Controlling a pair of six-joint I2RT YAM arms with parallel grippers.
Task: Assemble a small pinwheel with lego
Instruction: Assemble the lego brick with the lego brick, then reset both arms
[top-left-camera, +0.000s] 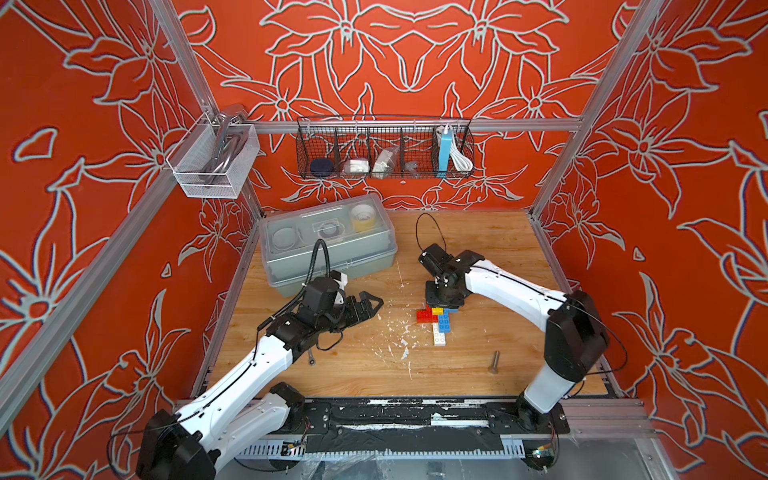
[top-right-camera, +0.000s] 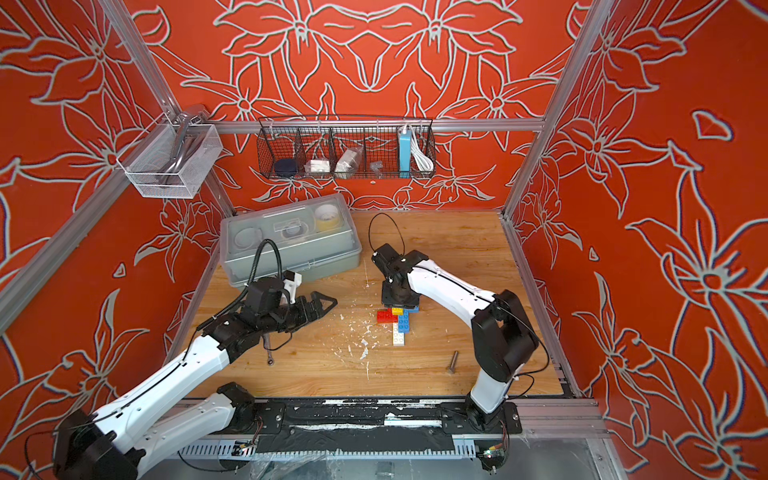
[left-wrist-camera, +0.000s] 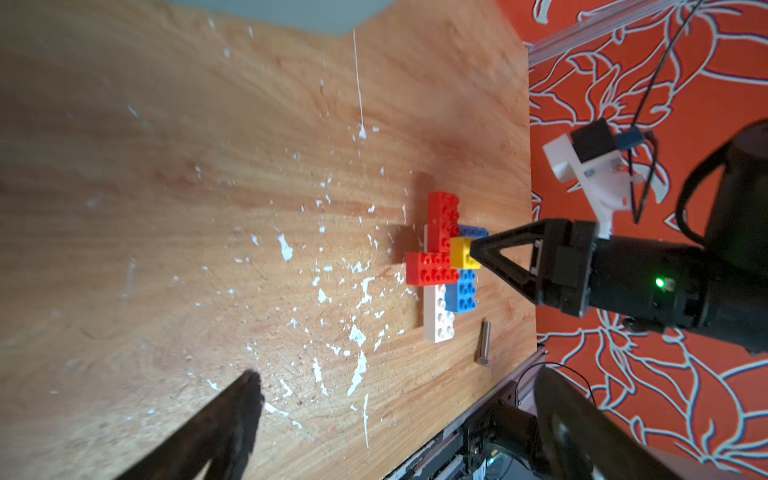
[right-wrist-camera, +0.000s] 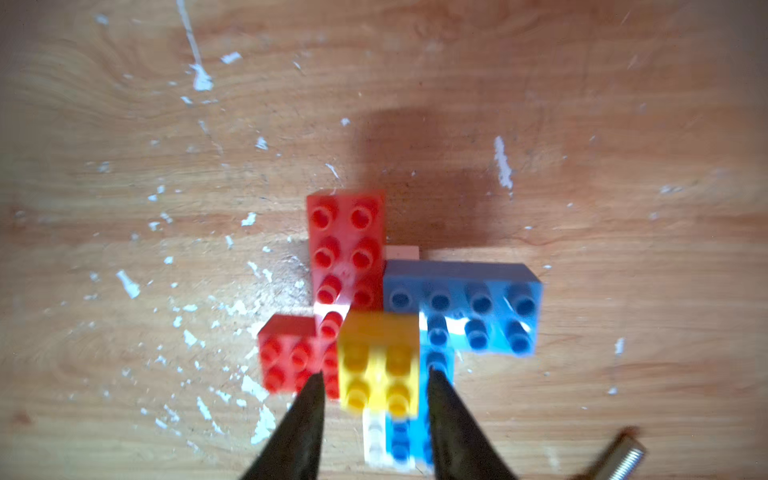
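Filling the floor of the red-walled cell, the wooden table carries everything else. A lidded grey plastic box sits in its ten o'clock corner.

The left gripper hangs just to the nine o'clock side of the table's middle, tips aimed toward three o'clock. Its jaws stand apart with nothing between them. In the left wrist view both fingers show, at the frame's edge.

The right gripper points straight down over the pinwheel. Its jaws are parted astride the yellow square, and a thin gap shows on each side, so nothing is pinched.

That pinwheel lies flat on the boards, just toward four o'clock from the table's middle. In both top views its twelve o'clock part is hidden under the right wrist. What shows there is a red arm toward nine o'clock and a blue arm and the white stem toward six. The right wrist view shows both red bricks and both blue ones meeting under the yellow centre.

A grey bolt lies at five o'clock from the pinwheel, near but apart. A small metal tool lies beside the left forearm. White flecks dot the wood between them.
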